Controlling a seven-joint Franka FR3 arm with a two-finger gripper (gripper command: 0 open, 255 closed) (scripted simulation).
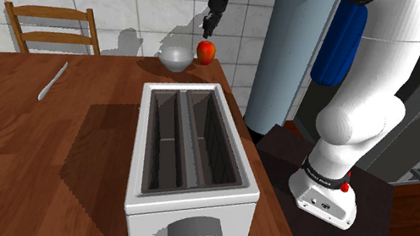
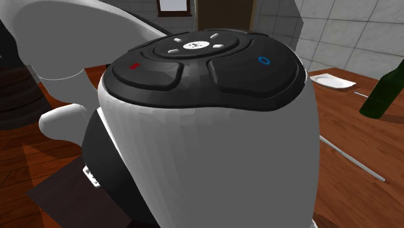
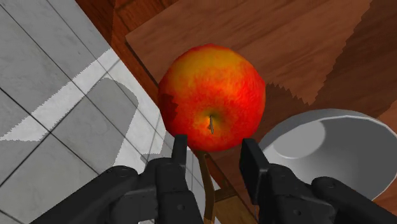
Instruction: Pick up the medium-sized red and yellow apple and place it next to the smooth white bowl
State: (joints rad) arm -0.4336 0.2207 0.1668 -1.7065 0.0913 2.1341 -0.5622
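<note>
One apple [image 1: 206, 51] at table [image 1: 16, 150] edge, beside bowl [image 1: 176, 55]

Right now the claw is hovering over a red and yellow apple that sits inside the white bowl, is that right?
Not quite. The apple is outside the bowl, beside it on the wooden table; the bowl is empty, as the wrist view shows. The rest holds: the open claw hovers over the apple.

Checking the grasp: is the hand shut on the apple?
No: the hand has its fingers apart, and the apple lies beyond their tips, beside the bowl.
</note>
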